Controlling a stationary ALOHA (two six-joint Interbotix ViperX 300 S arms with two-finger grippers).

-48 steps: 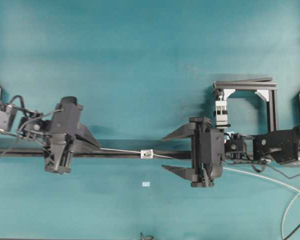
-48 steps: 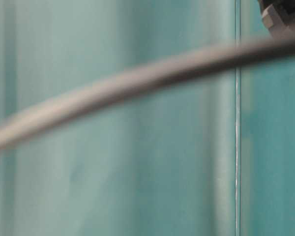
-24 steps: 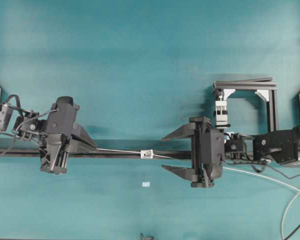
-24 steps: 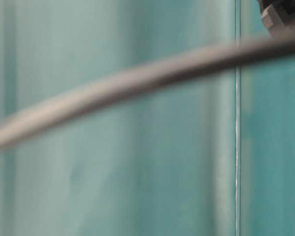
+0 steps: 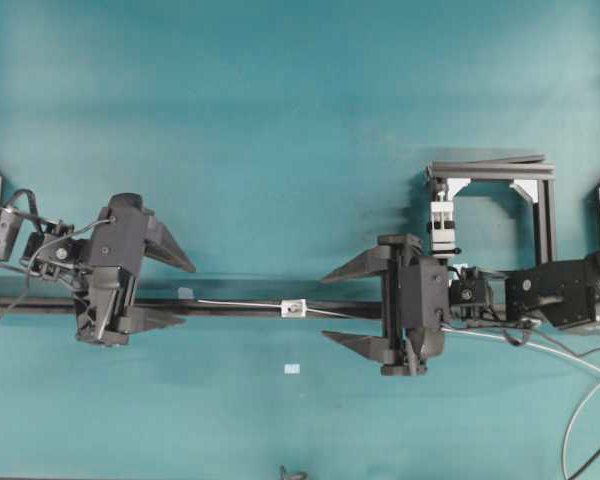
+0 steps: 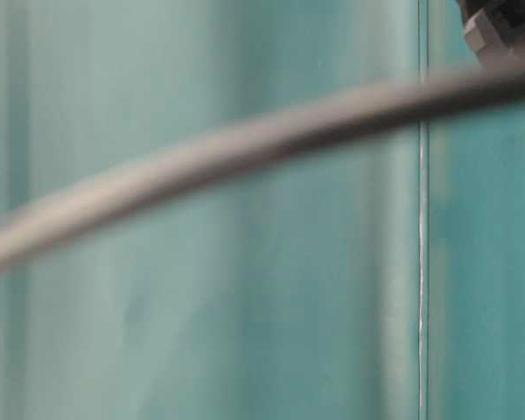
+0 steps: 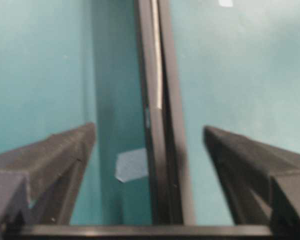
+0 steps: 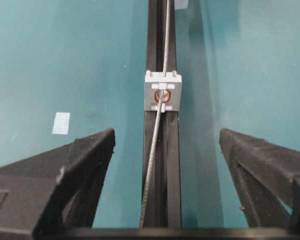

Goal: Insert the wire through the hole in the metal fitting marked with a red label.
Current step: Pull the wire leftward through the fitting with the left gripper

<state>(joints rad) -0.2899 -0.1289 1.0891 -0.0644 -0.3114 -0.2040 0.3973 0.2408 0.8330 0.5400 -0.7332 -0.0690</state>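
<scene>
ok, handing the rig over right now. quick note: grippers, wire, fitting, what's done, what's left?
Left gripper: open, empty, straddling the black rail.
Right gripper: open, empty, straddling the same rail on the other side of the metal fitting.
Wire: lying along the rail, passing through the hole with its red ring; wire shows on both sides of the fitting.
Done: threading looks complete and the wire is free of both grippers.
Left: probably just confirm the wire stays put and retract both arms.
</scene>
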